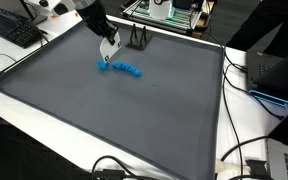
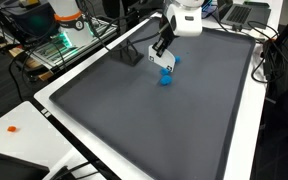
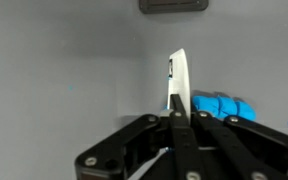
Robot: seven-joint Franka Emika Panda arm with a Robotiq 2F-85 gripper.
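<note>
- While the tool (image 3: 178,118) is squeezed tight, it pinches a thin white flat strip (image 3: 179,78). In the wrist view the strip stands straight up between the two black fingers (image 3: 199,125).
- Just beside the strip, at 3 o'clock in the wrist view, lies a bumpy bright blue roll of modelling dough (image 3: 220,105). It looks like a row of little balls stuck together.
- I cannot tell if the strip touches the dough.
- In both exterior views the tool (image 1: 106,52) hangs low over a big dark grey mat (image 1: 134,120) that covers the worktop.
- The blue dough (image 1: 122,69) lies flat on the mat, near its far edge. In an exterior view it sits at 5 o'clock from the tool, very near it.
- A small black stand (image 1: 137,40) sits on the mat at 1 o'clock from the dough, near it but not touching.
- A black keyboard (image 1: 14,30) lies off the mat at 9 o'clock from the tool, well apart.
</note>
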